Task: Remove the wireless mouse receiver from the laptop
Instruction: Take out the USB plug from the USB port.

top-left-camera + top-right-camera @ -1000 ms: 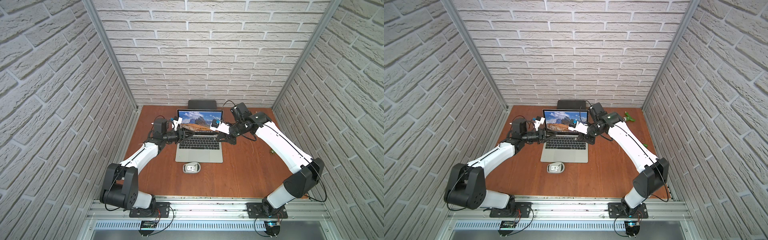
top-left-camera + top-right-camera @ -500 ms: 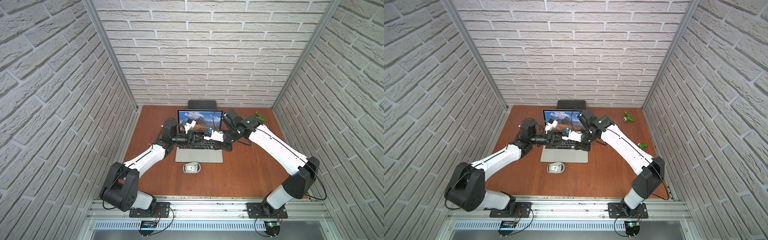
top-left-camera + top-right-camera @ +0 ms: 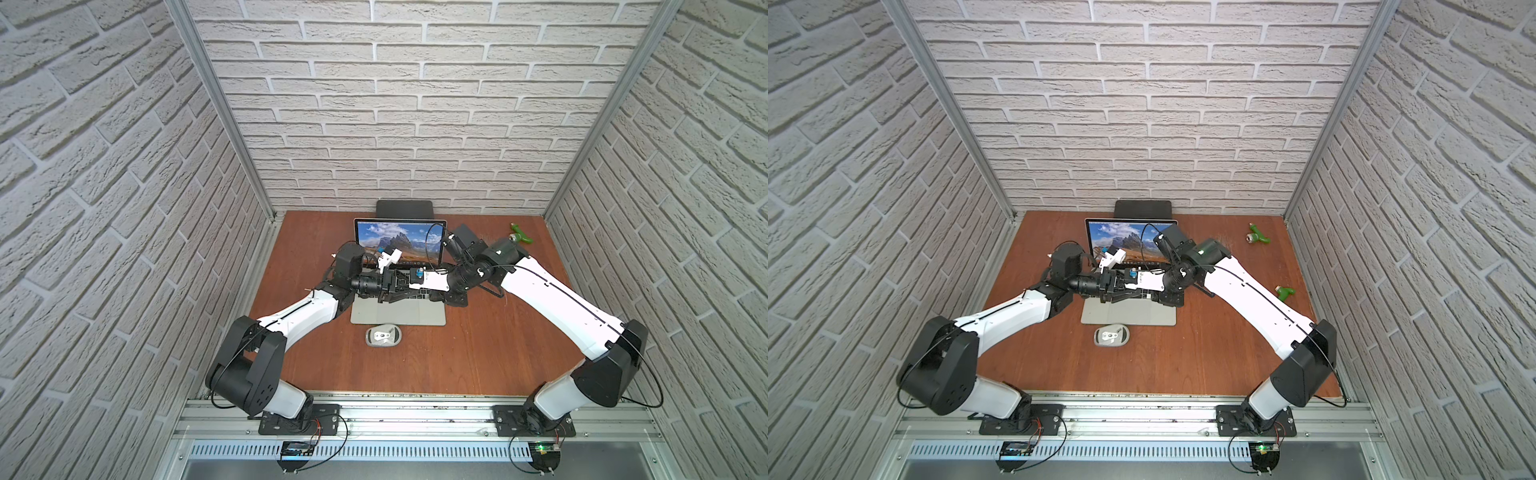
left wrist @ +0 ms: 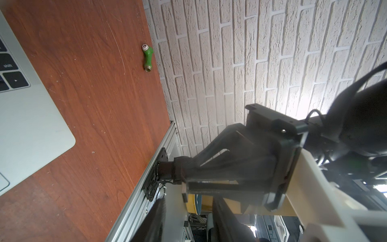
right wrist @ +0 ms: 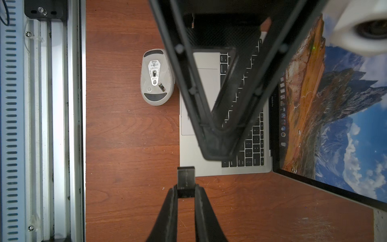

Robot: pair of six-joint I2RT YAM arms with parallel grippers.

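In the right wrist view, the right gripper (image 5: 186, 189) has its two black fingertips (image 5: 173, 191) pinched on the wireless mouse receiver (image 5: 186, 178), a small dark-grey metal stub. The stub's free end sticks out past the tips and shows whole. It lies over the side edge of the laptop (image 5: 190, 150) by the front corner; whether it touches that edge cannot be told. The laptop is open on the brown wooden table (image 5: 125, 146), black keys and mountain wallpaper showing. The left gripper (image 5: 217, 152) hangs over its keyboard, tip towards the right one and apart from it. A light-grey mouse (image 5: 157, 77) lies belly-up just off the laptop's front edge. In the left wrist view, the left gripper's own fingers (image 4: 152, 220) are blurred dark shapes standing partly apart with nothing between them. The right gripper fills the middle, a small dark stub at its tip. A corner of the laptop (image 4: 31, 125) and a green fitting (image 4: 148, 59) near the wall also show. In both top views the two arms meet over the right half of the laptop (image 3: 399, 328) (image 3: 1129, 318). The mouse (image 3: 383, 336) (image 3: 1111, 336) lies in front and a flat dark pad (image 3: 405, 208) (image 3: 1144, 206) behind the screen. The receiver is too small to make out there.
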